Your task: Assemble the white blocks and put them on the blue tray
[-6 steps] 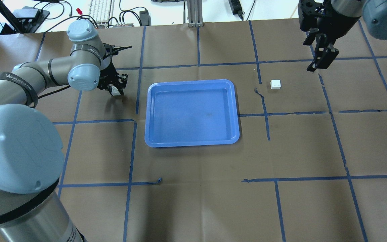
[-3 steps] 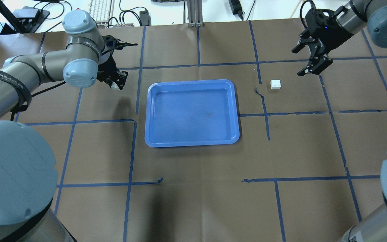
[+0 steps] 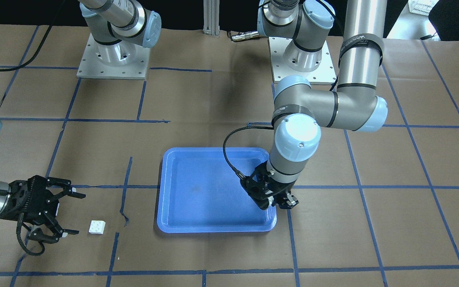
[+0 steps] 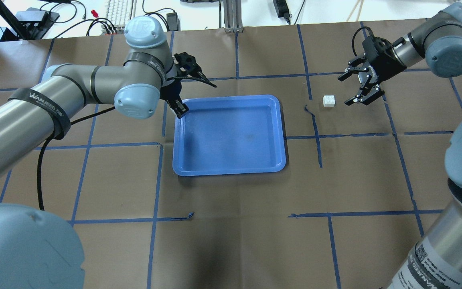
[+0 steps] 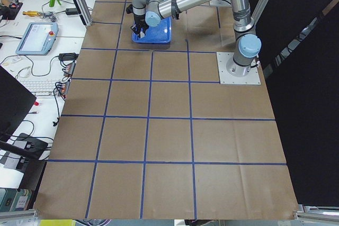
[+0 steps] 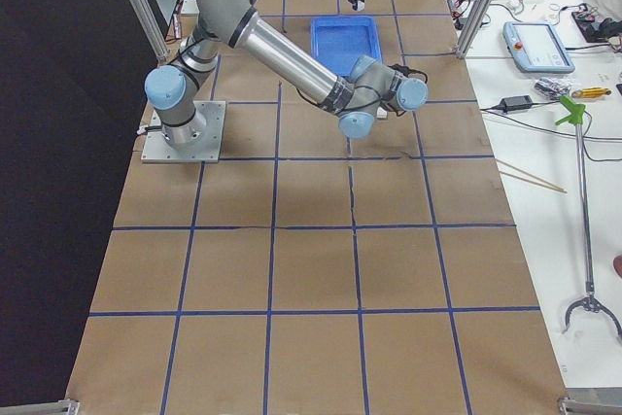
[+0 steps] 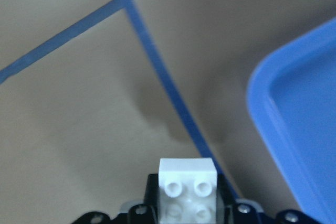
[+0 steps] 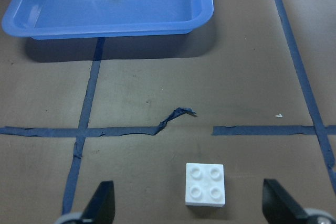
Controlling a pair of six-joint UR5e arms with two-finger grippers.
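One white block [image 4: 329,100] lies studs up on the brown table, right of the blue tray [image 4: 229,171]; it also shows in the front view [image 3: 97,227] and the right wrist view [image 8: 205,183]. My right gripper [image 4: 345,90] is open, low, just right of this block, its fingers [image 8: 103,203] either side of it and apart from it. My left gripper [image 4: 179,108] is shut on the second white block [image 7: 188,187], above the tray's far left corner [image 7: 268,108].
Blue tape lines grid the brown paper. A torn curl of tape [image 4: 309,109] lies between the tray and the loose block. A keyboard and cables [image 4: 120,12] lie beyond the table's far edge. The arm bases [image 3: 112,59] stand on the robot's side.
My left gripper has moved right with its block, from left of the tray to the tray's far left corner. My right gripper has come down and left, close to the loose block.
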